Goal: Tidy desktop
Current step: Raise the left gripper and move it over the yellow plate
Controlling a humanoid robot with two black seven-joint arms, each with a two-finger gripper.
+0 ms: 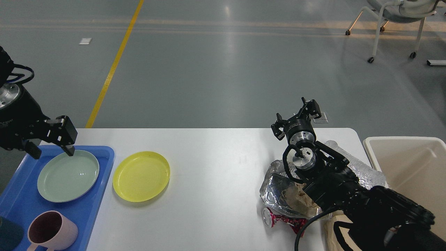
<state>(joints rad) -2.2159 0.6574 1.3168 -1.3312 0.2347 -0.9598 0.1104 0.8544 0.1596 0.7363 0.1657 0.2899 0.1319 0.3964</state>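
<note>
From the head view, the desktop (216, 181) lay wide and white across the lower frame. On its left end sat a blue tray (104, 164) holding a pale green plate (68, 176) and, nearer the robot, a pink mug (52, 234). Just beside the tray, resting on the bare tabletop, was a yellow plate (141, 176). The left gripper (50, 146) hung over the far left part of the tray, its two fingers spread apart with nothing between them, one fingertip above the green plate's far rim.

At the right end, a crumpled foil wrapper (275, 181), brown paper scraps (296, 200) and a crushed red can (278, 220) lay in a heap, partly hidden under the right arm. The right gripper (296, 120) was raised above the desktop's far edge, fingers parted and empty. A cream bin (404, 157) stood just beside the table's right edge.

Judging by the layout, the yellow plate seemed the next thing for the left arm. A shallow plate lying flat gives little to pinch, so the sound approach would be to come down over its near or left rim with one finger inside and one outside, close firmly, lift clear of the tray's raised edge, and set it down onto the green plate without nudging the mug.
</note>
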